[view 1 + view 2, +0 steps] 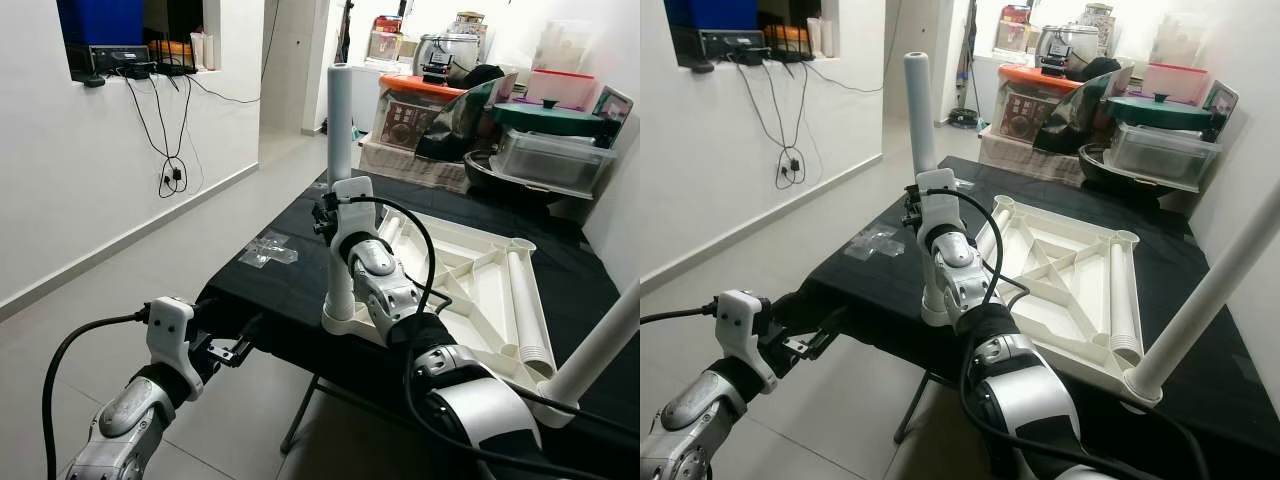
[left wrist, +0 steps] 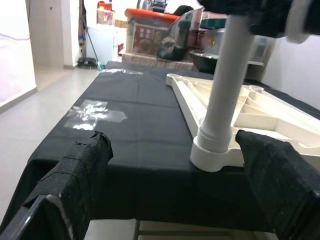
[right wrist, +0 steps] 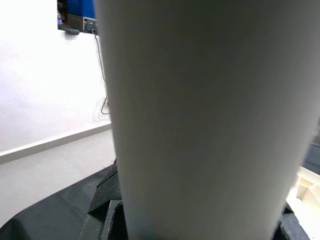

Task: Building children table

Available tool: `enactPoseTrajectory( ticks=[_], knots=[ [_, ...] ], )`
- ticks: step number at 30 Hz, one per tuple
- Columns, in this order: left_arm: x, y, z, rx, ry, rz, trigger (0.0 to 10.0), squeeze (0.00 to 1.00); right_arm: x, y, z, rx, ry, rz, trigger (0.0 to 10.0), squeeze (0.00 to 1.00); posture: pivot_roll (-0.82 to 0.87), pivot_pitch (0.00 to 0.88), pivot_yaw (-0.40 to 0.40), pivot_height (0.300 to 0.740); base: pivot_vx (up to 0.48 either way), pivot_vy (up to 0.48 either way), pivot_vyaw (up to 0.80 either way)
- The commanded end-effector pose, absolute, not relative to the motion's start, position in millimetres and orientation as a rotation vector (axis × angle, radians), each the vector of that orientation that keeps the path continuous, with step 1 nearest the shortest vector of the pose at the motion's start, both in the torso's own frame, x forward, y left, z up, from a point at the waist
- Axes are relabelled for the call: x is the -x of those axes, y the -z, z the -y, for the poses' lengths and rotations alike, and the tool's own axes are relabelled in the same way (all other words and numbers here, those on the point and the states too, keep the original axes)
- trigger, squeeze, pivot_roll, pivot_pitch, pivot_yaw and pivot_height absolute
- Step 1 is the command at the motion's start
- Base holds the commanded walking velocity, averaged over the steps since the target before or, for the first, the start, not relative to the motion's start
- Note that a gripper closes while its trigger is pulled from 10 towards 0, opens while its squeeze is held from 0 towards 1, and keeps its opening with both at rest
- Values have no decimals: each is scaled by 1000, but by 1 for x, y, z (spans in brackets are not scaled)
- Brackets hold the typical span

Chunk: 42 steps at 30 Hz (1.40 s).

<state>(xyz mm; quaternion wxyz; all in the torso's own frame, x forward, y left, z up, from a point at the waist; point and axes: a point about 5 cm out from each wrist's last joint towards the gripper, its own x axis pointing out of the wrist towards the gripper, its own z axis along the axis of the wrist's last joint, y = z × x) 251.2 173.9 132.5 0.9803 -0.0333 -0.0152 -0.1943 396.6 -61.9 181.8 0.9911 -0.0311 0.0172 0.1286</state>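
- Gripping the upright white leg (image 1: 339, 130) with my right fingers (image 1: 328, 215), partway up its shaft, I am steadying it in the near-left corner socket of the upturned tabletop (image 1: 470, 275) lying on the black counter (image 1: 280, 290).
- Judging it hollow plastic: light, stiff, smooth, so I am taking it mid-shaft, squarely.
- Reaching forward with my right arm, wrist level.
- Holding my left fingers (image 2: 85, 165) spread wide and empty, low before the counter edge.
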Motion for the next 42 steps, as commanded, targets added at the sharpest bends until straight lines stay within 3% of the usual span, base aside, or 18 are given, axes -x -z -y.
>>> enactPoseTrajectory(
  ticks=[1, 25, 33, 42],
  knots=[
    [-255, -136, -176, 74, 370, 52, 10000, 0, -380, -118, 70, 46, -239, -318, 0, 0, 89, 0, -130, 740, 480, 0, 0],
    [-257, -138, -174, 96, 374, 73, 10000, 0, -379, -116, 74, 61, -229, -319, 0, 0, 87, 0, -127, 740, 55, 0, 0],
    [-256, -138, -173, 104, 384, 78, 10000, 0, -380, -117, 75, 66, -232, -315, 0, 0, 85, 0, -128, 740, 346, 0, 0],
    [-256, -139, -174, 117, 372, 82, 10000, 0, -380, -117, 76, 71, -234, -315, 0, 0, 86, 0, -131, 740, 37, 0, 0]
  ],
)
